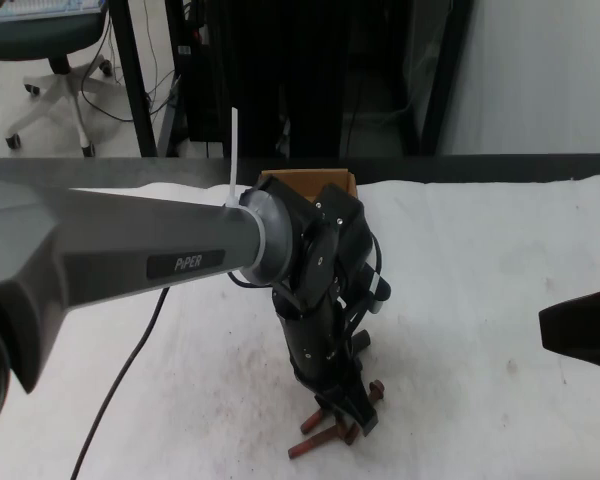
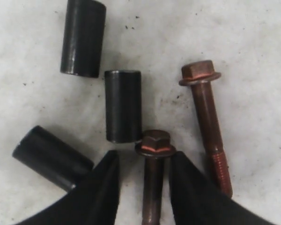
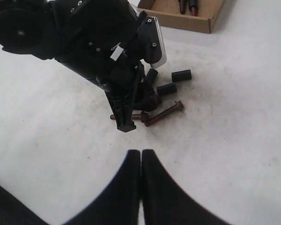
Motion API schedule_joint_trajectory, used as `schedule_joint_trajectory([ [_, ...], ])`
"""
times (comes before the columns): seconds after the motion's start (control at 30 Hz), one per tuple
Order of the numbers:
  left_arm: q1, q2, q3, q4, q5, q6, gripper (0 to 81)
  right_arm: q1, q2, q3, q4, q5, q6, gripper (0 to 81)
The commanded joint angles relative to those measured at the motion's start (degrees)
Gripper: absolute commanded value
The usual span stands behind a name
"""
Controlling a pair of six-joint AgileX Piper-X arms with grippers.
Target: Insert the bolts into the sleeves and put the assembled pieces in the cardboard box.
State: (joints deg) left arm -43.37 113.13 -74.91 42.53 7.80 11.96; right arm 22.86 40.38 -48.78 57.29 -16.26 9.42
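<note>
Bolts numbered three, all lying on the desk [image 1: 480,300] at its near middle. One bolt [image 2: 153,145] lay between the fingers [image 2: 100,187] of the left gripper [image 2: 144,157], which stood apart on either side of its shank. The second bolt [image 2: 206,126] lay just beside it. Three black sleeves [image 2: 123,105] lay close by on the far side. The cardboard box [image 3: 182,19] stood farther back. The right gripper [image 3: 141,152] hung to the right, well apart, fingers together.
</note>
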Motion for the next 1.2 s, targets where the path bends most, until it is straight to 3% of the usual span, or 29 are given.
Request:
schedule_joint_trajectory([
  [0.0, 0.05, 0.23, 0.02, 0.81, 0.53, -0.38, 33.1, -0.3, -0.56, -0.14, -0.59, -0.59, 0.08, 0.4],
  [0.27, 0.4, 0.29, 0.02, 0.32, 0.53, -0.38, 30.2, -0.3, -0.56, -0.14, -0.59, -0.59, 0.08, 0.4],
  [0.4, 1.04, 0.29, 0.02, 0.24, 1.85, -0.38, 0.0, -0.3, -0.56, -0.14, -0.59, -0.59, 0.08, 0.4],
  [0.53, 2.58, 0.29, 0.02, 0.24, 6.57, -5.26, 0.3, -0.3, -0.56, -0.14, -0.59, -0.59, 0.08, 0.4],
  [0.73, 5.2, -4.2, 0.02, 3.16, 6.76, -10.29, 0.3, -0.3, -0.56, -0.14, -0.67, -0.13, -0.48, 0.4],
  [0.83, 6.93, -10.11, 0.02, 4.15, 5.28, -9.42, 0.3, -0.3, -0.12, -0.14, -1.55, -0.01, -2.5, 0.4],
  [1.0, 10.45, -22.03, 0.29, 3.11, -3.28, -8.47, 0.3, -0.3, 3.88, -0.14, -5.85, -0.01, -3.48, 0.4],
  [1.17, 14.44, -34.69, 4.86, -1.38, -4.29, -9.5, 0.3, -0.07, 13.89, -0.14, -12.59, -0.67, -1.28, 0.4],
])
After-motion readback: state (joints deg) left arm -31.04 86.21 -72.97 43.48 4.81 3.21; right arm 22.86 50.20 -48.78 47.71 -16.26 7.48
